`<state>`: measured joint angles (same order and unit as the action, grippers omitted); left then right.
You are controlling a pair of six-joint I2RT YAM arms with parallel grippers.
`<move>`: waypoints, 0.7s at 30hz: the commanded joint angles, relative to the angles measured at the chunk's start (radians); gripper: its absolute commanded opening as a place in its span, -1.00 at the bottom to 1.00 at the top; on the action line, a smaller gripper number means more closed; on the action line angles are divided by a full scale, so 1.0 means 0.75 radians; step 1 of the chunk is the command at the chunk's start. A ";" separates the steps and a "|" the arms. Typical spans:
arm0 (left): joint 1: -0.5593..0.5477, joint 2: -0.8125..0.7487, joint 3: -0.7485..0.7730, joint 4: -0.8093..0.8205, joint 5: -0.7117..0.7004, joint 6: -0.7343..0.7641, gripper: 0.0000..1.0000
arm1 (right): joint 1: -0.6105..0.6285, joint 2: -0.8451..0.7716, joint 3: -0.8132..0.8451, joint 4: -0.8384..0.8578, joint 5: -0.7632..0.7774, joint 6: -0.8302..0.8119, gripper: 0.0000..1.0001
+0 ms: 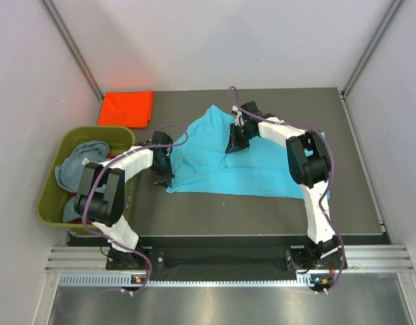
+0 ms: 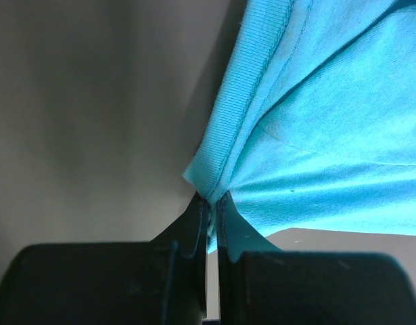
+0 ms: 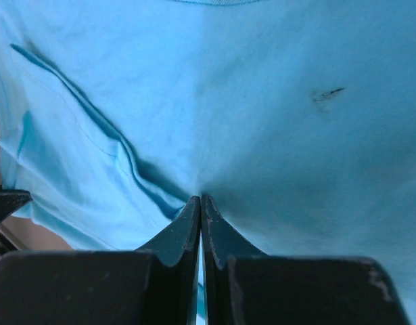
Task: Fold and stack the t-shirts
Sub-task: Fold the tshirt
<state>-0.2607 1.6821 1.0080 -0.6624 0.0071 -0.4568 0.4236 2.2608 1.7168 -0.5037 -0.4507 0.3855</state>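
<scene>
Left wrist view: the left pincer (image 2: 211, 201) has its jaws pressed together on the hemmed edge of the turquoise shirt (image 2: 316, 135). The cloth is drawn into folds that fan out from the tips. In the right wrist view the right pincer (image 3: 201, 198) is closed too, its empty tips against the same shirt, beside a loose fold.

From above, the dark grey table (image 1: 262, 213) stands between plain white walls (image 1: 194, 40). The turquoise shirt lies spread across the middle of the table, with the left pincer at its left edge and the right one on its upper middle. An orange-red shirt (image 1: 126, 108) lies folded flat at the far left corner. An olive-green tub (image 1: 49, 196) sits at the table's left edge, with a grey-blue shirt (image 1: 76, 166) crumpled inside it.
</scene>
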 commanded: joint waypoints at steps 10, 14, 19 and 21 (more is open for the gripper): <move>0.020 -0.056 -0.049 -0.029 -0.032 0.034 -1.00 | 0.073 -0.090 0.191 -0.048 0.125 -0.146 -0.48; 0.020 -0.065 -0.037 -0.031 -0.018 0.038 -0.98 | 0.139 0.033 0.388 -0.059 0.075 -0.164 -0.27; 0.020 -0.085 -0.037 -0.015 -0.018 0.034 -0.97 | 0.231 0.156 0.607 0.019 0.061 -0.117 -0.20; 0.020 -0.099 -0.043 0.000 0.029 0.024 -0.97 | 0.245 0.197 0.638 0.080 0.083 -0.066 -0.20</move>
<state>-0.2554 1.6608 0.9920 -0.6571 0.0151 -0.4458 0.5785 2.3486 2.1456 -0.4999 -0.3847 0.3061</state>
